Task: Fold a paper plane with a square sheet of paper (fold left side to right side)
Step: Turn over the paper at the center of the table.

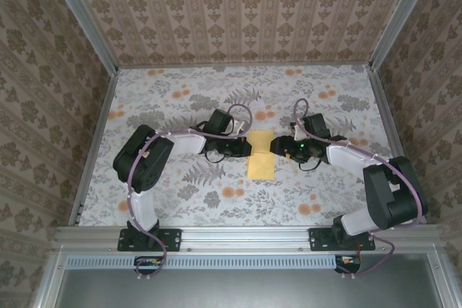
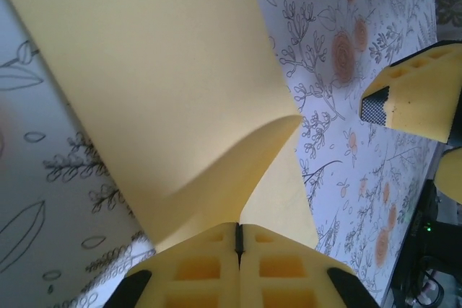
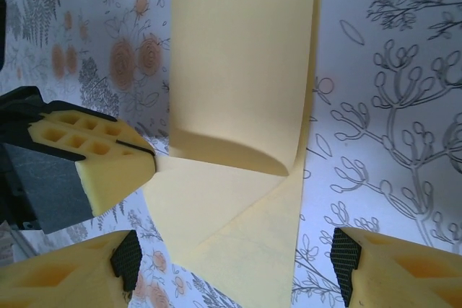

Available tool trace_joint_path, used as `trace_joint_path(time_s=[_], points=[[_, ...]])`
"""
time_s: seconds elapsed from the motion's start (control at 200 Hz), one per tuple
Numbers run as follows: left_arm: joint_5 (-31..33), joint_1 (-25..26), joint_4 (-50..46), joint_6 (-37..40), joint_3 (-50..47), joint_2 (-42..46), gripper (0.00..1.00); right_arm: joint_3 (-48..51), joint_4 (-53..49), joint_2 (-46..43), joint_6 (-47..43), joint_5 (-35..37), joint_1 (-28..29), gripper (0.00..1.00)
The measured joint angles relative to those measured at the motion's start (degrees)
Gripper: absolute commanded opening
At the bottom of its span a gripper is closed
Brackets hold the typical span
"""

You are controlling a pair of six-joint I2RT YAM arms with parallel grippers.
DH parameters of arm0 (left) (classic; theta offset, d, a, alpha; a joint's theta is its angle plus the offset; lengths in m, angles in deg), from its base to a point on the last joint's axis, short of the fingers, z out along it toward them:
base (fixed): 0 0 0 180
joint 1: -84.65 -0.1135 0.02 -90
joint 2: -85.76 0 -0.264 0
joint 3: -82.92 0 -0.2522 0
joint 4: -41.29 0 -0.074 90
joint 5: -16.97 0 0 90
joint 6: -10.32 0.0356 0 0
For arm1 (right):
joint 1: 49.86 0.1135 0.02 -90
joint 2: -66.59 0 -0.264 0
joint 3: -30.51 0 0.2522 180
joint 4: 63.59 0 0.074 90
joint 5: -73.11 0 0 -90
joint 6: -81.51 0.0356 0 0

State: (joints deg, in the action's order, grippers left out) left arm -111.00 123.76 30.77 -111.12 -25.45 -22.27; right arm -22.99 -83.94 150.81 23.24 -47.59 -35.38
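Pinches the curled flap of the paper (image 1: 260, 155) with left gripper (image 2: 239, 247), pads pressed together. Holds right gripper (image 3: 236, 257) spread wide, straddling the folded sheet on the floral table (image 1: 180, 192).

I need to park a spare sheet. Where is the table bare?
Free: the table between the paper and back wall, and between paper and front rail. Crowded: the centre, where left gripper and right gripper flank the paper.
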Motion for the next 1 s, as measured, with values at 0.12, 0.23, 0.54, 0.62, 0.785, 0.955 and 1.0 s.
trace_joint_path(time_s=[0.12, 0.23, 0.54, 0.62, 0.785, 0.955, 1.0], points=[[0.9, -0.2, -0.2, 0.2, -1.4, 2.5, 0.01, -0.5, 1.2, 2.9, 1.2, -1.8, 1.0, 0.69], [1.8, -0.2, -0.2, 0.2, -1.7, 3.9, 0.01, -1.2, 2.9, 5.2, 2.2, -3.1, 2.4, 0.66], [2.9, -0.2, -0.2, 0.2, -2.0, 4.3, 0.11, -4.2, 8.4, 11.4, 6.1, -5.5, 4.8, 0.3], [3.6, -0.3, -0.2, 0.2, -2.3, 4.6, 0.2, -4.3, 9.2, 11.9, 7.1, -5.7, 4.9, 0.15], [4.9, -2.2, -0.2, -0.2, -5.1, 8.8, 0.5, -5.0, 9.9, 11.7, 7.0, -6.1, 4.7, 0.05], [6.0, -6.4, 0.2, -1.9, -9.4, 18.5, 0.88, -5.6, 10.1, 7.8, 5.3, -8.9, 1.9, 0.04], [6.1, -7.7, 0.6, -2.5, -10.6, 21.8, 0.97, -5.9, 10.7, 5.8, 5.0, -10.1, 0.6, 0.04]])
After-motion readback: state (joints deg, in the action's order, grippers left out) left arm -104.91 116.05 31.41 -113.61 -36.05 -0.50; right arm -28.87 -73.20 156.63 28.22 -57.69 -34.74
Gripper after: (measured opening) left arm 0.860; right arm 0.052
